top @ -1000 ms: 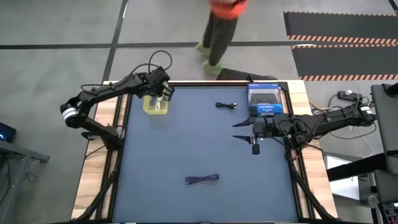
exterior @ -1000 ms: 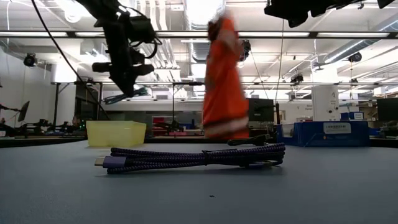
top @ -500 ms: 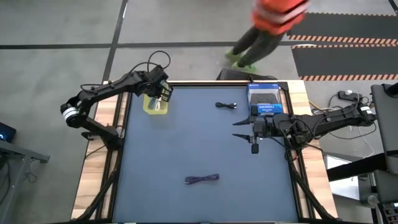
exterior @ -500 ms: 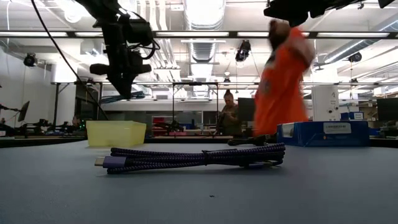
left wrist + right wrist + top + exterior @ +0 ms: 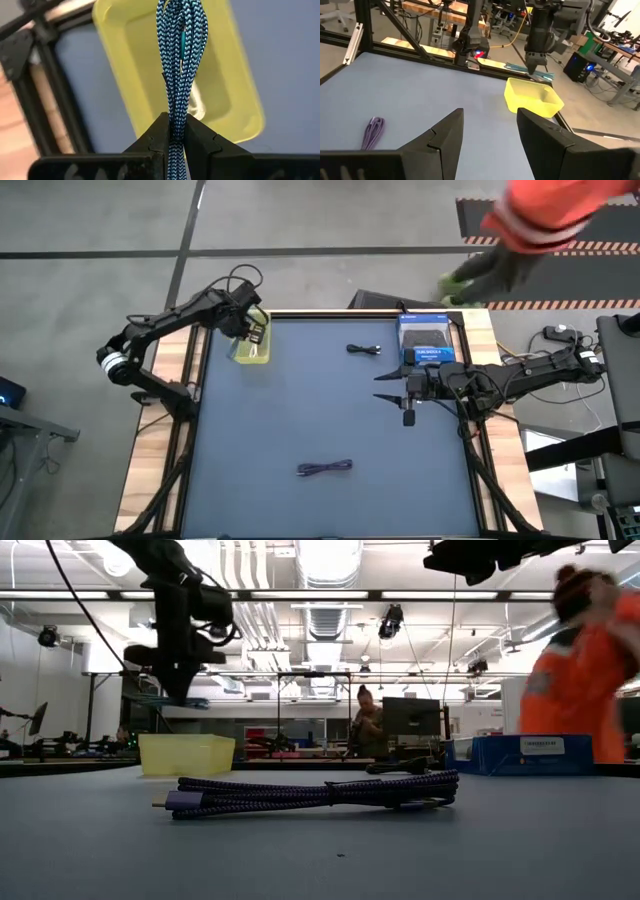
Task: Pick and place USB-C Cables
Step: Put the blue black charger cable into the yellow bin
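USB-C cables lie and hang at several spots: the green cable [image 5: 178,65], a blue-green braided bundle, is pinched between the pressed-together fingers of the left gripper [image 5: 174,134] and hangs in the air over the yellow bin [image 5: 215,107] at the far left corner of the table [image 5: 300,410]. In the left wrist view a pale object lies on the bin's floor just behind the hanging cable; what it is cannot be told. The purple cable [image 5: 310,792] lies bundled on the table's near side, close to the low camera, well apart from both arms. The black cable [image 5: 364,349] lies on the far side of the table, between the yellow bin and a blue box [image 5: 424,339] at the far right corner. The right gripper [image 5: 487,131] hovers above the table's right half, near the blue box, its fingers spread and holding nothing. A person in orange [image 5: 588,670] moves behind the table on the right, and another person [image 5: 366,720] stands farther back in the room.
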`<state>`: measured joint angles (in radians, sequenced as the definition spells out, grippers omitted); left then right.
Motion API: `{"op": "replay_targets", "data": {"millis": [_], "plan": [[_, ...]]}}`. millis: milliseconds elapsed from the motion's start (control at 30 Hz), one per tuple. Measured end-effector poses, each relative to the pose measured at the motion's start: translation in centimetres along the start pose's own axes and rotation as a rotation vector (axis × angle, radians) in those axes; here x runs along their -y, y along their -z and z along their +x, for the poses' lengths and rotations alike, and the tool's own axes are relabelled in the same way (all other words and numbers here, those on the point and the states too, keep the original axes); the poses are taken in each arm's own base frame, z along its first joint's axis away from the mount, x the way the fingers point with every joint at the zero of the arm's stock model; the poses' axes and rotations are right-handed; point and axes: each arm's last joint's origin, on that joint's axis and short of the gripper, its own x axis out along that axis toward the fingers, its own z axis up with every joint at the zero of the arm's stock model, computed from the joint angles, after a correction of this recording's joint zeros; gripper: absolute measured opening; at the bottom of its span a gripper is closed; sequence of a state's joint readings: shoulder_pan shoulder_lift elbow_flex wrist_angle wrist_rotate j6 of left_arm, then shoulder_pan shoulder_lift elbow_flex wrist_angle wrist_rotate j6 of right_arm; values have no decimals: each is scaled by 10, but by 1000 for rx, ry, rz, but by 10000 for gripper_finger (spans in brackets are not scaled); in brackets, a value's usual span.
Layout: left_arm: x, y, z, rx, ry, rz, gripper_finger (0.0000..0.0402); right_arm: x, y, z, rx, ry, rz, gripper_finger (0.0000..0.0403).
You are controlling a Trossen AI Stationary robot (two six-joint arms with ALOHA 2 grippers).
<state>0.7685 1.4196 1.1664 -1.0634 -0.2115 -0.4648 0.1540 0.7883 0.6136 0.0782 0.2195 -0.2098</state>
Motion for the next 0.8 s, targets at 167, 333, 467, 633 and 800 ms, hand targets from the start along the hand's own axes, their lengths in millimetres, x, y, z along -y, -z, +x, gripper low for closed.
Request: {"op": "replay_targets", "data": {"millis": [167,333,467,633,800], "plan": [[-11,-7,3,-13,42,-56,22,0,0,0,2,1,-9,178],[-14,-17,4,45,112,-90,22,0,-1,0,7,4,-17,178],[-14,-24,6,87,136,-107,22,1,-1,0,3,20,-26,178],[-12,-28,23,36,110,-107,22,1,-1,0,3,20,-35,178],[-7,-32,40,-12,89,-76,22,1,-1,0,3,20,-34,178]]}}
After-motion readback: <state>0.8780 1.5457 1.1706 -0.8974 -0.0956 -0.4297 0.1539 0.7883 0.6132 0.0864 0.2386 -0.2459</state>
